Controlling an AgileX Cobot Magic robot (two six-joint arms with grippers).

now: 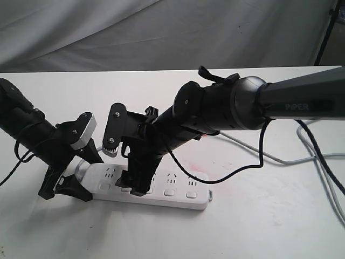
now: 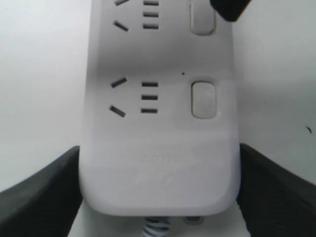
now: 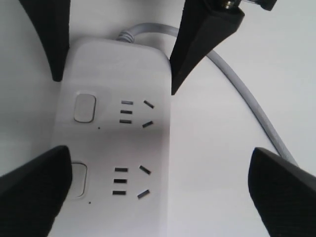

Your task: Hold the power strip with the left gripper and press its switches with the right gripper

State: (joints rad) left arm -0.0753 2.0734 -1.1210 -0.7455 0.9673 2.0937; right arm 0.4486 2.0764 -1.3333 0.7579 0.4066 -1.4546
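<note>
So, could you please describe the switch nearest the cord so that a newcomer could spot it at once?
On the white table, find the long white power strip and go to its grey cord end, gripped by the left end effector. The switch is the first button in the row there. Unlike its neighbour, which a finger of the right end effector partly covers, it sits fully exposed.

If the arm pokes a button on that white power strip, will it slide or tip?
Tipping seems unlikely: the power strip lies flat and low on the table. Its smooth plastic might slide, but the left gripper clamps its cord end, which should steady it. The body looks stiff; only the grey cord looks bendy.
</note>
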